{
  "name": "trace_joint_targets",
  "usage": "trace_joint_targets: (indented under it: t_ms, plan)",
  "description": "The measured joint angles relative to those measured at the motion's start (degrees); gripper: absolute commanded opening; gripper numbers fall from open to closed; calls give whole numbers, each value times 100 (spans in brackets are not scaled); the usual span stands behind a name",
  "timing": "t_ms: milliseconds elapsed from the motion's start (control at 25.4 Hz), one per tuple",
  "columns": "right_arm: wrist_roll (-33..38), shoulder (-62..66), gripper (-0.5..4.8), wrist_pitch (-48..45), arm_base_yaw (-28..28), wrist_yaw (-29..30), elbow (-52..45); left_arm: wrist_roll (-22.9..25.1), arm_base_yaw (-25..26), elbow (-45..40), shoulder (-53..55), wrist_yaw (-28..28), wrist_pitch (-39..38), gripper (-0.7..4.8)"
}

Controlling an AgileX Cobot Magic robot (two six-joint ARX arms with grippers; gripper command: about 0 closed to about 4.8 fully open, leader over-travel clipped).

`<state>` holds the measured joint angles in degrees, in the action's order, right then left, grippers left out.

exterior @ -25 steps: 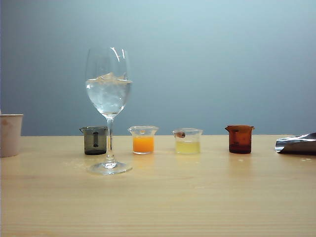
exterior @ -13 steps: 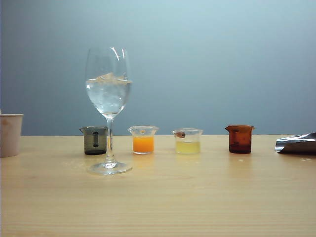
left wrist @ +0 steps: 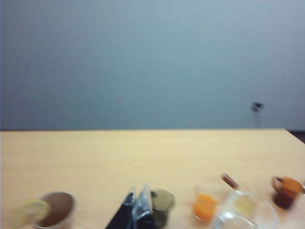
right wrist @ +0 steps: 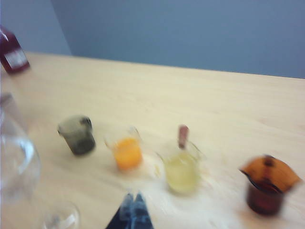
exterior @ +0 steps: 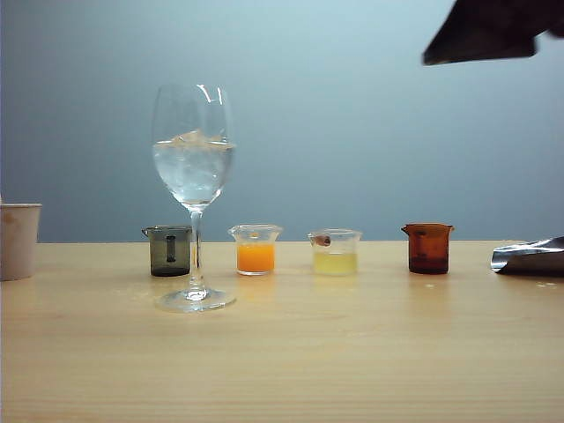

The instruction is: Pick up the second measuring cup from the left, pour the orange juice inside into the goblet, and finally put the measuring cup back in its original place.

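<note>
The second measuring cup [exterior: 256, 249], small and clear, holds orange juice [exterior: 256, 257] and stands on the wooden table, just right of the goblet [exterior: 194, 167]. The goblet holds clear liquid with ice. In the right wrist view my right gripper [right wrist: 133, 195] is shut and empty, hanging above the table in front of the measuring cup [right wrist: 127, 152]. The left wrist view is blurred. There my left gripper [left wrist: 138, 193] looks shut and empty, in front of the smoky grey cup [left wrist: 162, 202], with the orange cup [left wrist: 206, 206] off to one side. A dark part of the right arm [exterior: 489, 31] shows high at the exterior view's right.
The row also holds a smoky grey cup [exterior: 169, 251], a clear cup of pale yellow liquid [exterior: 335, 253] and an amber cup [exterior: 428, 248]. A white paper cup [exterior: 18, 240] stands at the left edge and a shiny metal utensil at the right. A red bottle [right wrist: 12, 52] stands far back.
A dark part of the right arm has come into the exterior view at the top right. The cups and the goblet have not moved.
</note>
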<state>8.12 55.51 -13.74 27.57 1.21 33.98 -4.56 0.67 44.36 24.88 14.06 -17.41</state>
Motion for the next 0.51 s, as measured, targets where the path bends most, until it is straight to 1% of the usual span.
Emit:
trace_joint_targets:
  t_ms: [39, 79, 197, 315, 393, 512]
  plan:
    - [129, 225, -5, -313, 0, 4, 2, -9, -87, 0, 66, 24, -4, -5]
    - [251, 623, -5, -710, 0, 9, 4, -17, -317, 0, 229, -4, -15, -5]
    - [302, 1244, -5, -1176, -9, 195, 4, -2, -809, 0, 549, -238, -7, -5]
    - [304, 1825, -5, -1576, -2, 310, 0, 0, -1193, 0, 909, -492, 81, -5]
    - [304, 2723, -5, -2546, -2, 334, 4, 57, -1558, -2, 1394, -772, 321, -5]
    - [302, 3296, -5, -3226, -7, 332, 11, 271, -1631, 0, 1683, -807, 621, -5]
